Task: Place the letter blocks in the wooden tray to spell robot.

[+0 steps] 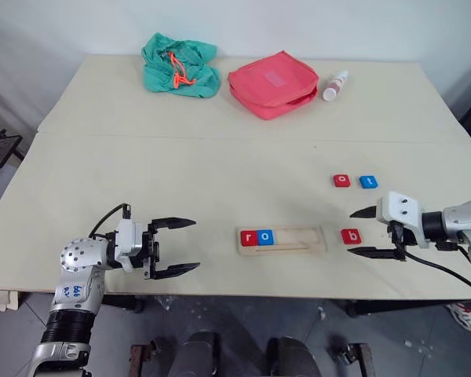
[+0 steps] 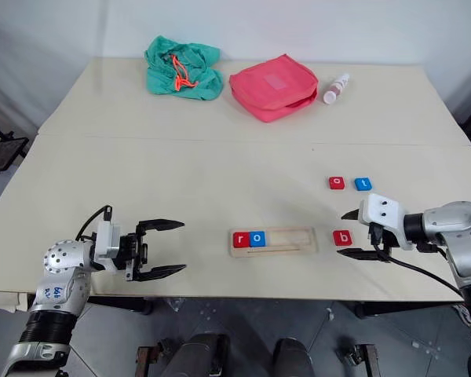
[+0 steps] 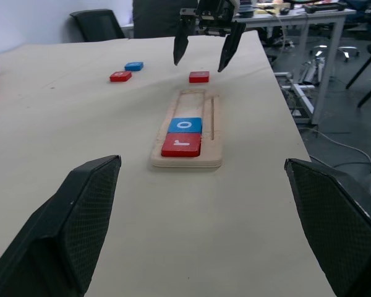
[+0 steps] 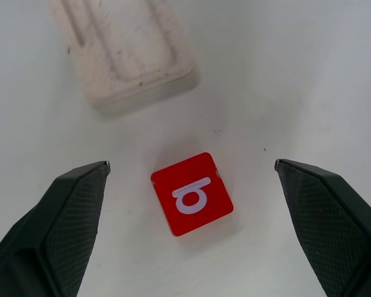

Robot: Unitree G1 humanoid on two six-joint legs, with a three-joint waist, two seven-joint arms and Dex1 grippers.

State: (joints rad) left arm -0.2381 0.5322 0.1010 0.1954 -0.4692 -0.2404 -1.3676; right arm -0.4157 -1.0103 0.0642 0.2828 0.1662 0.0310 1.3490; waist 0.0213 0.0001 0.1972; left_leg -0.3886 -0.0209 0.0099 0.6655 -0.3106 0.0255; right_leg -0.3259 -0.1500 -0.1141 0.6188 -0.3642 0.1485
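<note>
Beige desk (image 1: 220, 165), tray (image 1: 298, 238) holds r, o. Right gripper (image 1: 364, 232), jaws apart, sits at the red b block's (image 1: 351, 236) 3 o'clock; left gripper (image 1: 179, 247) apart too. Best bet: drop straight, square up, pinch edges.

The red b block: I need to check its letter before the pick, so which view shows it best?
The right wrist view: the red b block lies large between the open fingers. Both eye views show it small beside the wooden tray; the left wrist view shows it distant.

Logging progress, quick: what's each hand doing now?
Left hand: open, empty.
Right hand: open, empty, poised at the red b block.
</note>
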